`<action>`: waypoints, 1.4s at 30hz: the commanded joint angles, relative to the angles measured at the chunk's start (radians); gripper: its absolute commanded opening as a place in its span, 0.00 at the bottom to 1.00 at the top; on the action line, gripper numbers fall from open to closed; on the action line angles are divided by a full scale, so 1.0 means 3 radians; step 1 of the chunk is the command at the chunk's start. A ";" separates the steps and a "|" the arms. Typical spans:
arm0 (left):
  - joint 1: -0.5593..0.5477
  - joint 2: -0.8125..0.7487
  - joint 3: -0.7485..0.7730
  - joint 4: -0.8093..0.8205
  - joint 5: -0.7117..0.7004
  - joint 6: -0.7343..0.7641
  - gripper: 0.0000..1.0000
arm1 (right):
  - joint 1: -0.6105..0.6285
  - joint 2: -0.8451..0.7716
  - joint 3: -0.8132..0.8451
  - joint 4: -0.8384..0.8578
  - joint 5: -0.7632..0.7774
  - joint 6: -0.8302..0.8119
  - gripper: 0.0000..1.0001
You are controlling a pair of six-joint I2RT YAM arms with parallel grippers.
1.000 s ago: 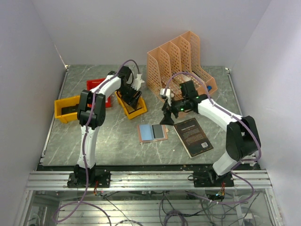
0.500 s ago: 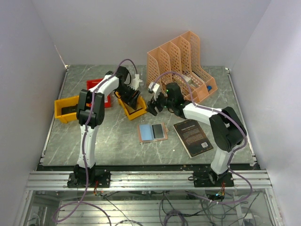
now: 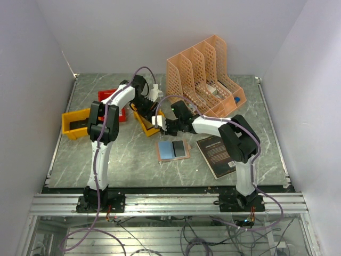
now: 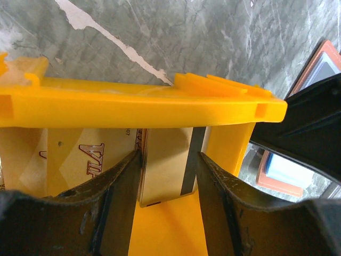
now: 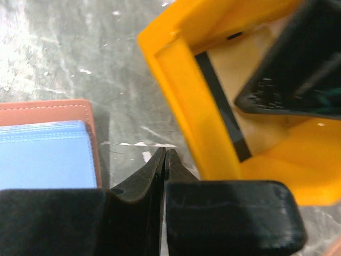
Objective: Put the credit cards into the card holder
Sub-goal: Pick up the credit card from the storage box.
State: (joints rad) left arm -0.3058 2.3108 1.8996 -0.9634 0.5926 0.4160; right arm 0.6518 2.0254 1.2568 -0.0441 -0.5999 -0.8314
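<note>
Though lettering reads only partly, tan credit cards (image 4: 164,143) lie in yellow bin (image 4: 133,104), left gripper (image 4: 169,156) straddling one, grip untellable; right gripper (image 5: 164,159) pinched closed beside card holder (image 3: 172,150)

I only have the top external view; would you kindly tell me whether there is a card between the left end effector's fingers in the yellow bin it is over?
Observer: Yes. The left wrist view shows the left end effector straddling a tan card with a dark stripe inside the yellow bin. One finger sits at each long edge, but whether it pinches is unclear.
Operator: Is that the only card there?
Observer: No, a second tan card with printed lettering lies in the bin beside it.
Operator: And the right end effector?
Observer: The right end effector is shut on nothing, over bare table between the card holder and the bin.
</note>
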 commanded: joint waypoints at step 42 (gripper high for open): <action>0.0022 -0.0215 -0.0124 -0.0267 0.0636 0.0016 0.38 | 0.0196 0.0274 0.0169 0.0438 0.0631 0.0258 0.00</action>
State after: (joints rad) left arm -0.2829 2.2494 1.8965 -1.0069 0.7433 0.4332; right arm 0.7136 2.0842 1.2915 0.0284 -0.4328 -0.7586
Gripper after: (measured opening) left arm 0.373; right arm 0.005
